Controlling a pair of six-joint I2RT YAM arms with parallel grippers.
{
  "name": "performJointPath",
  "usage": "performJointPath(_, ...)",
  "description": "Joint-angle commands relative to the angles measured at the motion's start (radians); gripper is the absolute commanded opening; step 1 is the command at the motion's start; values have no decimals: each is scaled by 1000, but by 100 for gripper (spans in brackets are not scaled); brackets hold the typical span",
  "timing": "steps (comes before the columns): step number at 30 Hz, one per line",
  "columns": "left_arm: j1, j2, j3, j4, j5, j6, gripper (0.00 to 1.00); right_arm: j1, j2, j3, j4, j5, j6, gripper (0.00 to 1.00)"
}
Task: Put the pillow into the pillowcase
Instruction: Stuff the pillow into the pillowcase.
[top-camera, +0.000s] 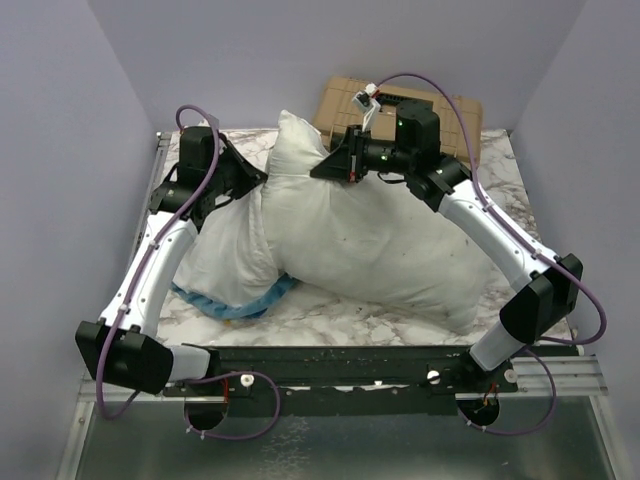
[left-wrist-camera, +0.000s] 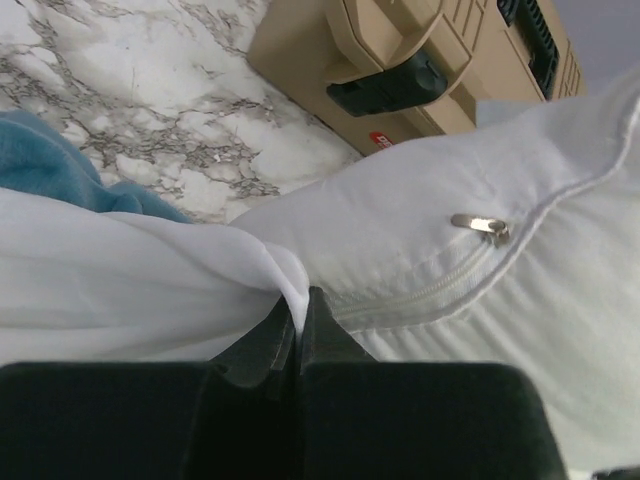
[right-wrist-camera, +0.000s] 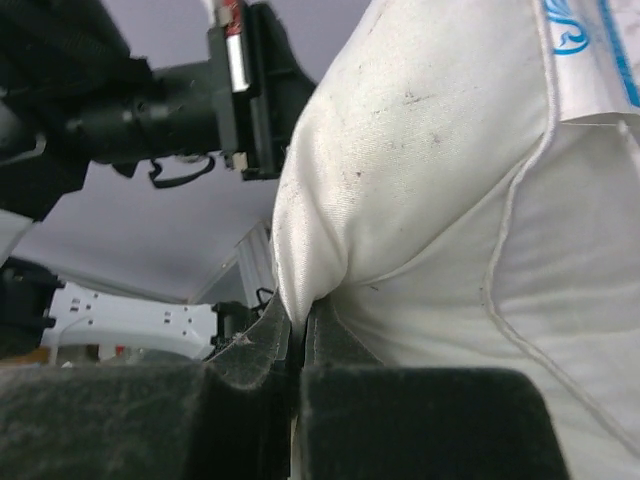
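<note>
Most of the marble table (top-camera: 330, 312) is covered by the white pillow (top-camera: 380, 245), which lies across the middle with one corner raised toward the back. At its left side lies the pillowcase (top-camera: 222, 262), its white inside showing and its blue frill (top-camera: 250, 303) on the table at the near side. A tan case (top-camera: 335, 100) stands behind the pillow at the far edge. The right gripper (top-camera: 325, 167) is closed on a fold of the pillow near the raised corner. The left gripper (top-camera: 245, 188) is closed on the thin white cloth of the pillowcase, near the pillow's zipper pull (left-wrist-camera: 482, 227).
</note>
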Motion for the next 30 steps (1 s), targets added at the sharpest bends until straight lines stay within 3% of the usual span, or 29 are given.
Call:
performJointPath(1, -25, 72, 75, 102, -15, -98, 0, 9, 6, -50, 136, -227, 49, 0)
performJointPath(7, -73, 127, 184, 157, -38, -127, 0, 23, 79, -106, 191, -386, 97, 0)
performJointPath(13, -75, 73, 188, 233, -90, -134, 0, 66, 146, -68, 261, -544, 130, 0)
performJointPath(22, -78, 29, 217, 382, -43, -42, 0, 119, 284, 143, -165, -658, -132, 0)
performJointPath(30, -151, 40, 231, 429, 115, -39, 0, 128, 356, 205, -193, -587, -102, 0)
